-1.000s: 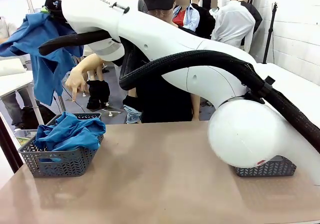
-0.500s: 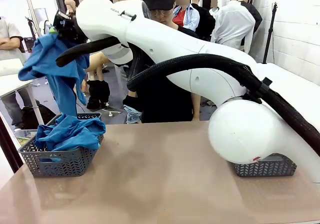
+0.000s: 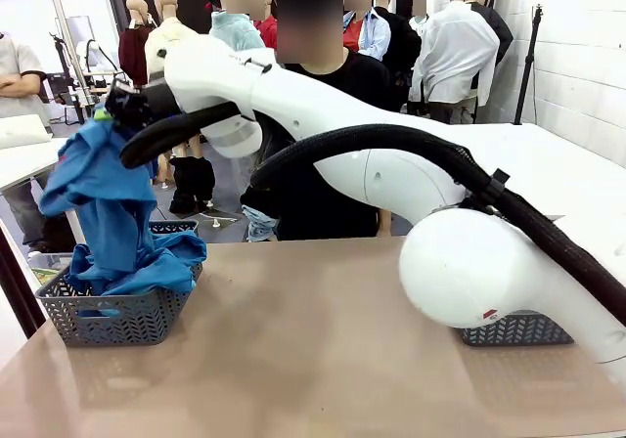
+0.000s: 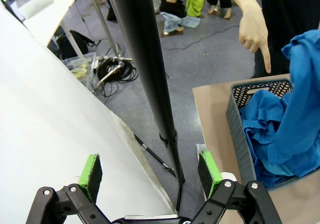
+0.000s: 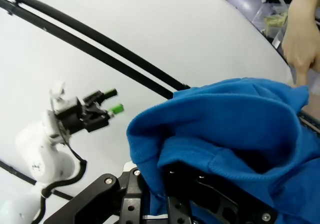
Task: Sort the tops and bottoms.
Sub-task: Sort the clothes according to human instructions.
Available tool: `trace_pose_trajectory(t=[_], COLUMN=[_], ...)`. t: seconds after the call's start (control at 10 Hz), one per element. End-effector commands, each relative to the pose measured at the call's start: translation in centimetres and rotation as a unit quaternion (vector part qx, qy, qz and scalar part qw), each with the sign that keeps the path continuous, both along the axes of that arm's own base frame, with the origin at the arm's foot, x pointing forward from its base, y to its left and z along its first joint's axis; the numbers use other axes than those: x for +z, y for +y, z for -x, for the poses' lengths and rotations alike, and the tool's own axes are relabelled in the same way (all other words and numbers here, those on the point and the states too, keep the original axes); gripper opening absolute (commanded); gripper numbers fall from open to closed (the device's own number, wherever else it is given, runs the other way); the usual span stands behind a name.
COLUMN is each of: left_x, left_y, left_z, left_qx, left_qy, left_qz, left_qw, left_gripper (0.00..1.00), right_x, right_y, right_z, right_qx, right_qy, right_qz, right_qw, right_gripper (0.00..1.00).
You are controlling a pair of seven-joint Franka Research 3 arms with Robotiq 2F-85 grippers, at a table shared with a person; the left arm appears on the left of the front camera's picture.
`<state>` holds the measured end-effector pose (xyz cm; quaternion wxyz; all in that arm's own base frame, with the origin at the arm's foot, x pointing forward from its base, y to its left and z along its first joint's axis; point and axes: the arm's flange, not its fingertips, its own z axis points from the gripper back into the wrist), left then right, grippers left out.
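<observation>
My right gripper (image 3: 115, 110) has reached across to the far left and is shut on a blue top (image 3: 103, 194). The top hangs down over the left grey basket (image 3: 117, 316), and its lower end meets the blue tops (image 3: 152, 262) piled inside. The right wrist view has the blue cloth (image 5: 235, 129) bunched over the fingers. My left gripper (image 4: 150, 170) stands open and holds nothing, off the table's left side, facing the basket (image 4: 235, 129). A person's hand (image 4: 255, 31) points down at that basket. Bottoms are in view only beyond the table.
A second grey basket (image 3: 518, 330) sits at the right, its inside hidden behind my right arm's base. The person (image 3: 323, 164) stands at the far edge. A black pole (image 4: 145, 74) rises close in front of the left gripper.
My right arm has come down, carrying the blue top. The cloth hung well above the basket before and now reaches the pile in it.
</observation>
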<state>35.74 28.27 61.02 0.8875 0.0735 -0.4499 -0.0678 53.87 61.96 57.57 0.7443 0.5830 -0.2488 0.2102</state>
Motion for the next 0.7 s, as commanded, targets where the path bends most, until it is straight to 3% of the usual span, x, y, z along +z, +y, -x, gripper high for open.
trace_pose_trajectory(t=[0.0,0.1,0.4,0.6], left_x=[0.2,0.2,0.2,0.2], left_y=[0.1,0.1,0.1,0.1], left_z=[-0.2,-0.2,-0.2,-0.2], left_qx=[0.006,0.006,0.006,0.006], left_qy=[0.001,0.001,0.001,0.001], left_qz=[0.000,0.000,0.000,0.000], left_qw=[1.000,1.000,1.000,1.000], left_gripper=[1.00,1.00,1.00,1.00], right_x=[3.4,1.4,-4.0,-7.4], right_y=[18.7,20.8,24.3,26.1], right_z=[-16.4,-17.8,-21.8,-23.1], right_qx=[0.022,0.016,0.005,0.001], right_qy=[-0.010,-0.015,0.038,0.065], right_qz=[0.008,0.012,0.038,0.101], right_qw=[1.000,1.000,0.999,0.993], right_gripper=[0.00,0.00,0.00,0.00])
